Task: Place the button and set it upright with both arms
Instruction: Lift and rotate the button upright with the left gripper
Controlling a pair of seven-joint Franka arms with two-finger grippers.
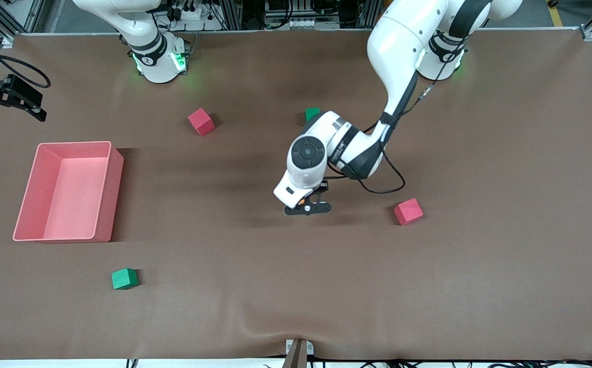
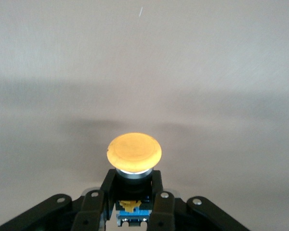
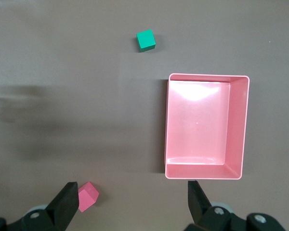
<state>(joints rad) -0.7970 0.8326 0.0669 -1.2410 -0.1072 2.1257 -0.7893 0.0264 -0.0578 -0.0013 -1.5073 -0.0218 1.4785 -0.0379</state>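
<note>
The left gripper [image 1: 307, 208] is low over the middle of the brown worktop [image 1: 479, 281]. It is shut tight on the button [image 2: 134, 154], pinching its black body, with the orange cap sticking out past the fingers [image 2: 160, 202]. The right gripper [image 3: 130, 202] waits high up with its fingers wide apart and nothing in them. Under it are a pink bin [image 3: 244, 125], a red cube [image 3: 87, 196] and a green cube [image 3: 145, 40].

button [image 2: 135, 153] cap: orange, body black with blue; bin [image 1: 29, 190]: pink; cubes: two red [image 1: 201, 121], two green [image 1: 124, 278]; table [image 1: 479, 286]: brown
</note>
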